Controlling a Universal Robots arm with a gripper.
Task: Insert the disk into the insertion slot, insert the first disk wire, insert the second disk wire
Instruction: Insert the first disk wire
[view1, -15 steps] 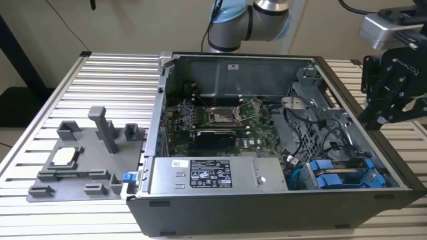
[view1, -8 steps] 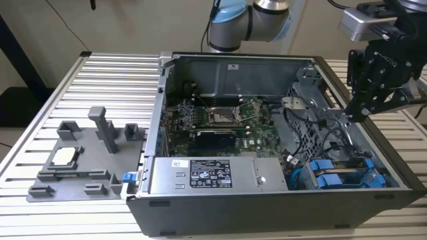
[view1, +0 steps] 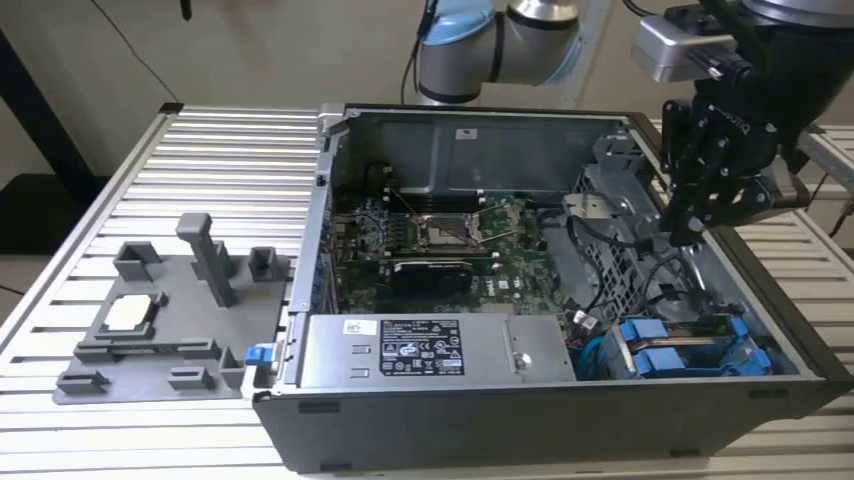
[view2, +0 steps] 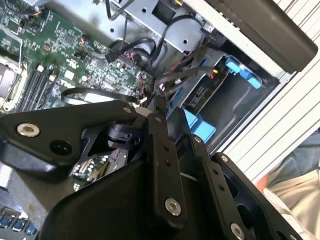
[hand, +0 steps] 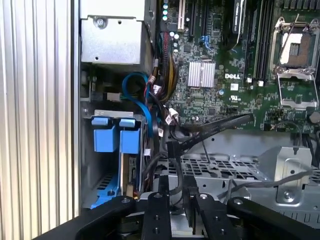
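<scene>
Two bright blue carrier frames (view1: 667, 352) sit side by side in the grey sheet-metal drive cage (view1: 763, 350), at the case's near corner on the exterior view's right. Their blue tabs (hand: 115, 136) also show in both wrist views, and the disk's body is mostly hidden inside the insertion slot. My gripper (view1: 685, 236) hangs above the cage, over a tangle of black cables. In the first wrist view its fingers (hand: 164, 192) stand close together with a black wire (hand: 172, 150) and its connector below them. The gripper (view2: 159, 107) points down at the black cables.
The open computer case (view1: 534, 430) lies on a slatted metal table (view1: 227, 160). Inside it are a green motherboard (view1: 441, 235) and a grey power supply box (view1: 427, 350). A grey fixture plate (view1: 160, 320) lies on the exterior view's left. Red, blue and black cables (hand: 150, 95) crowd the space beside the cage.
</scene>
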